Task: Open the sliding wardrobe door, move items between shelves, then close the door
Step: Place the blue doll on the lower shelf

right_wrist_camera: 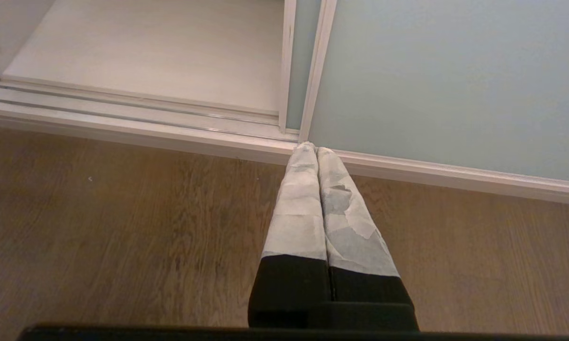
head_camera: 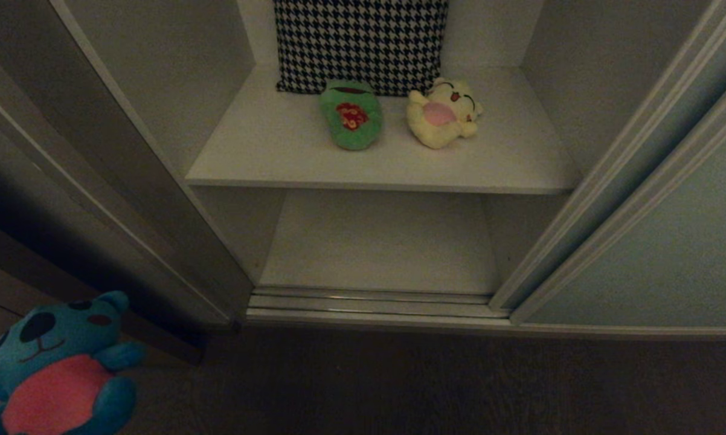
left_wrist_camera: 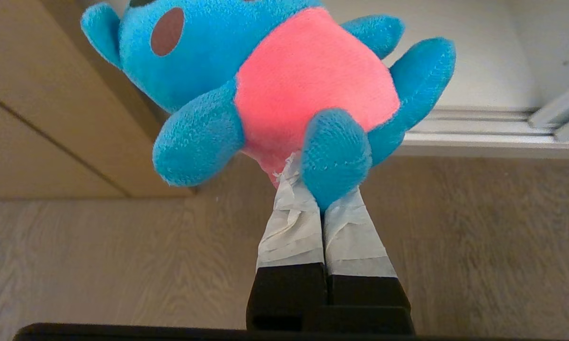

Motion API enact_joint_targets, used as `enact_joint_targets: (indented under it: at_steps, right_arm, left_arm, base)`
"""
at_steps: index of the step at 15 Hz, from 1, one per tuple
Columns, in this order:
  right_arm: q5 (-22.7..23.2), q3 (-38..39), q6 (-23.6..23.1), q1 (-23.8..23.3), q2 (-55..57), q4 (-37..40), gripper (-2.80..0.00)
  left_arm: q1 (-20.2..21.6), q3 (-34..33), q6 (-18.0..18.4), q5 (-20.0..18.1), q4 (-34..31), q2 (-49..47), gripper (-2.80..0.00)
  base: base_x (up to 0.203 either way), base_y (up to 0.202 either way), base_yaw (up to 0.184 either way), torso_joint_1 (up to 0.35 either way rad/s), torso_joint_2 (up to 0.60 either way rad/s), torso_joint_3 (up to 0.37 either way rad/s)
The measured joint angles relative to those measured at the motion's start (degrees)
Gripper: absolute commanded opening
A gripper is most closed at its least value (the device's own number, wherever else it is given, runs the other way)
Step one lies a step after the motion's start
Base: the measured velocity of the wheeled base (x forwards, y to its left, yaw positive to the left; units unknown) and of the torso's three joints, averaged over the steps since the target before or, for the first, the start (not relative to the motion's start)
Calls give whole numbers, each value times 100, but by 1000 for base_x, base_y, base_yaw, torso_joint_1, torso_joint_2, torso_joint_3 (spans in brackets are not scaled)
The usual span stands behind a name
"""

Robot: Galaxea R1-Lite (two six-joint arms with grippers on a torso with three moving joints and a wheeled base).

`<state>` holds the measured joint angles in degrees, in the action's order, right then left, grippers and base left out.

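Clearly, when you looked down from the head camera, the sliding wardrobe door (head_camera: pixel 659 241) stood pushed to the right, leaving the compartment open. You could see the green frog (head_camera: pixel 351 115) and the yellow toy (head_camera: pixel 441 115) lying side by side on the upper shelf (head_camera: pixel 278 151), both just in front of the houndstooth cloth (head_camera: pixel 360 42) propped against the back wall. The lower shelf (head_camera: pixel 381 241) beneath it held nothing that you could make out, and the silver floor rails (head_camera: pixel 369 305) ran along its front edge.

You had the blue toy (left_wrist_camera: pixel 275 80) pinched in the left gripper (left_wrist_camera: pixel 320 199), whose taped fingers (left_wrist_camera: pixel 289 227) were pressed together on the underside of its pink belly, beside one blue foot. That toy hung out over the wooden floor (left_wrist_camera: pixel 100 265), in front of the wardrobe and off to the left of the opening; it showed at the lower left corner of the head view.

Your right gripper (right_wrist_camera: pixel 316 150) held nothing, its two taped fingers closed against each other, pointing toward the base of the door's frame, with its tips over the floor near the bottom rail.
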<state>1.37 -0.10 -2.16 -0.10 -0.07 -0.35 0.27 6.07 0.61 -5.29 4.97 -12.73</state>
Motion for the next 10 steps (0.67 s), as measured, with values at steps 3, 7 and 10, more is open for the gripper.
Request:
enact_joint_targets:
  at_steps: [3, 7, 10]
  right_arm:
    - [0, 0, 2, 0, 0, -1, -280]
    - [1, 0, -1, 0, 0, -1, -280]
    - [3, 0, 4, 0, 0, -1, -280]
  left_arm:
    - [-38, -293, 111, -41, -276, 757, -280]
    - [-37, -396, 138, 265, -672, 1207, -280]
    - [-37, -558, 422, 457, -530, 1284, -280]
  base:
    - [0, 0, 0, 0, 0, 0]
    - [0, 0, 0, 0, 0, 0]
    - [0, 0, 0, 0, 0, 0]
